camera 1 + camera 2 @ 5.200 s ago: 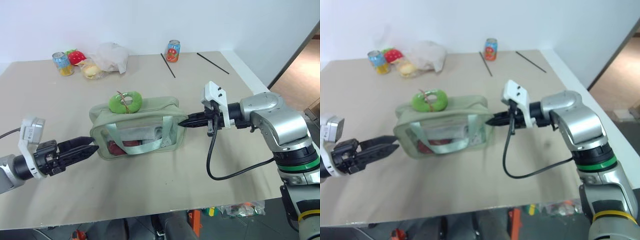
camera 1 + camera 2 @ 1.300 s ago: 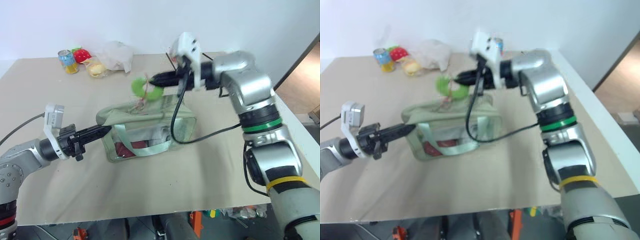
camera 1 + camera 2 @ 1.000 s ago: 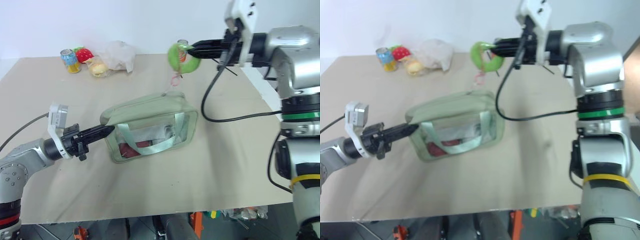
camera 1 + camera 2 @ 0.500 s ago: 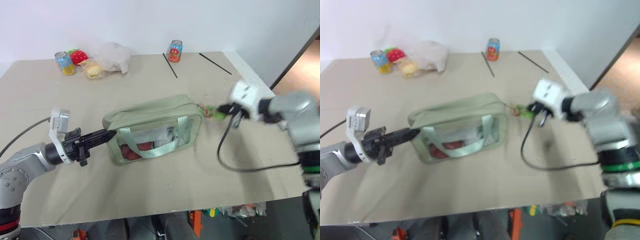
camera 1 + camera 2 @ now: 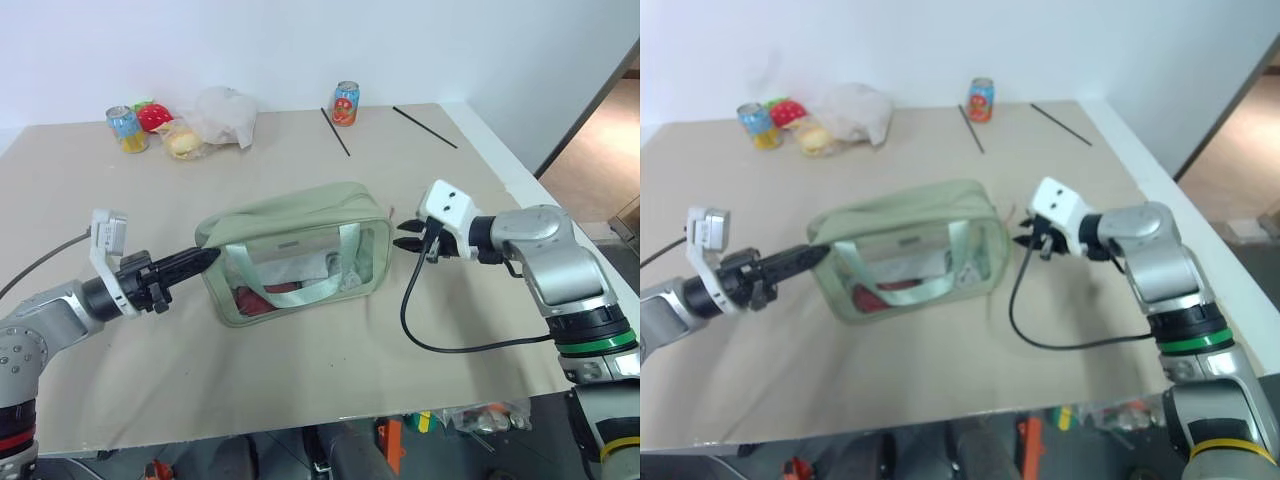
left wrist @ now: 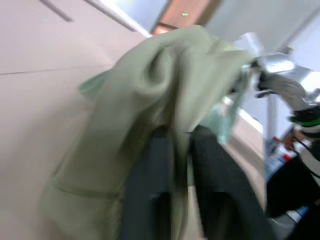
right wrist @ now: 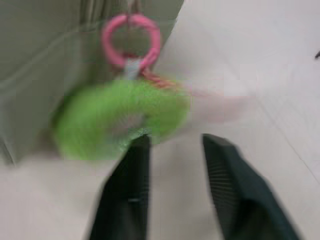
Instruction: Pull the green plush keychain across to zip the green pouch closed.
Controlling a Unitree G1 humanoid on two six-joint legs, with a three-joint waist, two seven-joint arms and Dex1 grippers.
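Note:
The pale green pouch lies mid-table with its webbing handle facing me and red and white contents behind the clear side. At its left end is my left gripper. In the left wrist view its fingers stand slightly apart, with a fold of the pouch between them. My right gripper sits just off the pouch's right end, open. In the right wrist view the green plush keychain hangs by a pink ring from the pouch, just beyond the open fingertips, not held.
Along the back edge stand two cans, a red-and-green toy and a white plastic bag. Two black sticks lie behind the pouch. A black cable loops under my right arm.
My right gripper dropped from high above the table to the pouch's right end and let go of the keychain. The left fingers parted a little at the pouch's left end.

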